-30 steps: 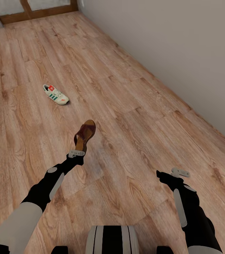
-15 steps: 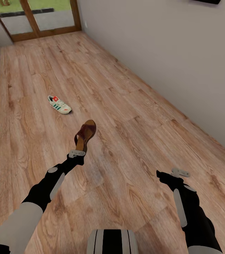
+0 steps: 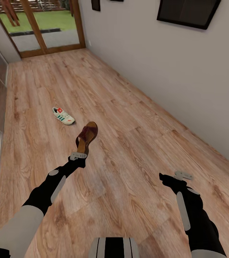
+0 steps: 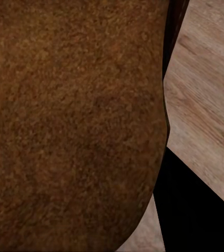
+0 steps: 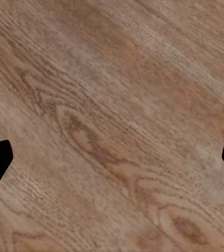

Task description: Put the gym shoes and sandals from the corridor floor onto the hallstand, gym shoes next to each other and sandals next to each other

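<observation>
Left arm extended forward, fingers [image 3: 79, 156] clamped; right arm bent, fingers [image 3: 183, 175] spread apart.

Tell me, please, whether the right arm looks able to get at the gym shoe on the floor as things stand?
Probably not. The gym shoe lies well ahead on the robot's left, past the sandal held by the left gripper. The right gripper is open and free, but looks too far away unless the robot moves closer.

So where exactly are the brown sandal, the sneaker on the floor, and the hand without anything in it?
sandal [image 3: 86, 137], head view, on its dark strap.
gym shoe [image 3: 63, 116], head view, on its laces.
right gripper [image 3: 183, 175], head view, between its black fingertips.
</observation>
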You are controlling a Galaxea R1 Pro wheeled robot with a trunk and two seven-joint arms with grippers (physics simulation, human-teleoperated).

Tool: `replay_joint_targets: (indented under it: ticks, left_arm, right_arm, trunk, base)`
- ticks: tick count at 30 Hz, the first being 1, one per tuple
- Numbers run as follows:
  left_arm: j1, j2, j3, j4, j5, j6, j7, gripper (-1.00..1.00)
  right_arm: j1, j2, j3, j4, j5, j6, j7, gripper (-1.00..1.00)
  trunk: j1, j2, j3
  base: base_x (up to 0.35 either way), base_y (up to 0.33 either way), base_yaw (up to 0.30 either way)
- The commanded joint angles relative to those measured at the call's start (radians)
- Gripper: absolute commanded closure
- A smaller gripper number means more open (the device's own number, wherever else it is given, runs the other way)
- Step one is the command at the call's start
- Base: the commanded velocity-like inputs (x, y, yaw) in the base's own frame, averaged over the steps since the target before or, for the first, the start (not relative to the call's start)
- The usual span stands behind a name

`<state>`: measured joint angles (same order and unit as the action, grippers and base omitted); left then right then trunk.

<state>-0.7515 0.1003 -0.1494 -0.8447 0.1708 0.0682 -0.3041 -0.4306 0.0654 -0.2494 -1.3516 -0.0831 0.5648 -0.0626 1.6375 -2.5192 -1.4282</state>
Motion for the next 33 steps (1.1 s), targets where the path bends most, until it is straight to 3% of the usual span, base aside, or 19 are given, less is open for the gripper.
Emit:
replay_joint_targets:
  ticks: [1,33]
  left_arm:
    - [0.0,0.001,-0.002,-0.001,0.009,0.007,0.0,1.0]
    - [0.0,0.001,-0.002,-0.001,0.009,0.007,0.0,1.0]
  right_arm:
    - [0.0,0.001,-0.001,-0.001,-0.009,0.004,-0.006,-1.0]
    - [-0.001,0.001,-0.001,-0.001,-0.009,0.004,-0.006,-1.0]
  trunk:
    - [-0.001,0.0,0.005]
    - [-0.015,0.008,0.181]
  base:
    - [0.0,0.0,0.0]
    - [0.0,0.0,0.0]
